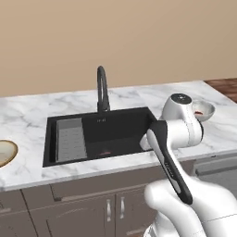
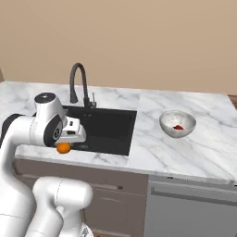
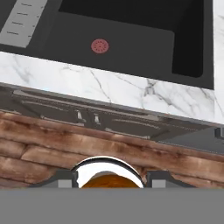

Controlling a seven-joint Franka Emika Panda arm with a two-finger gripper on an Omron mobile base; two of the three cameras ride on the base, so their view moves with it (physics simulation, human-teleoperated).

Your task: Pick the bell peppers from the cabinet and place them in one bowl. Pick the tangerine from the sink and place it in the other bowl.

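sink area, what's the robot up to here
The arm has the tangerine in its fingers, held out over the sink's front edge, above the counter. The basin holds just its red drain. On the counter to the right sits the speckled bowl with something red inside, likely a pepper. The tan bowl waits at the far left for the tangerine.

Had a big, smooth white arm (image 1: 185, 194) made of fat round parts, shiny like plastic. Wore dark bands at the joints and one long black stripe along a part. Carried a round grey cap (image 2: 45, 97) on top of one joint.
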